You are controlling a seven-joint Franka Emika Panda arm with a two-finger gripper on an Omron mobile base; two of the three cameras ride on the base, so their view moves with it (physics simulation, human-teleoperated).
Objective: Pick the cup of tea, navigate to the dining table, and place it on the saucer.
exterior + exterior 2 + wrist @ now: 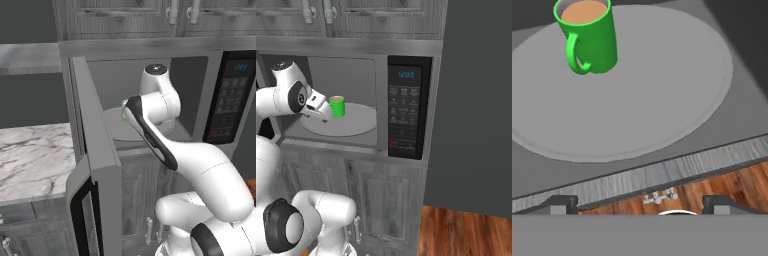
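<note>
One cup of tea (587, 37) stands upright at the upper left of the hand view, on the left part of the grey turntable (662, 90) inside the open microwave (406, 107). It looks rigid and light, but it is filled nearly to the rim with brown liquid, so any tilt would likely spill; the smooth green wall may be slippery. Its handle faces the lower left of that frame, so a hold across the round body, clear of the handle, seems the safer choice.

In the right base view the gripper (326, 111) sits at the left of the oven cavity, just beside the cup and not touching it, its fingers spread wide with nothing between them. The swung-out microwave door (95, 165), the cavity walls and the control panel (404, 112) crowd the approach and the way out.
</note>
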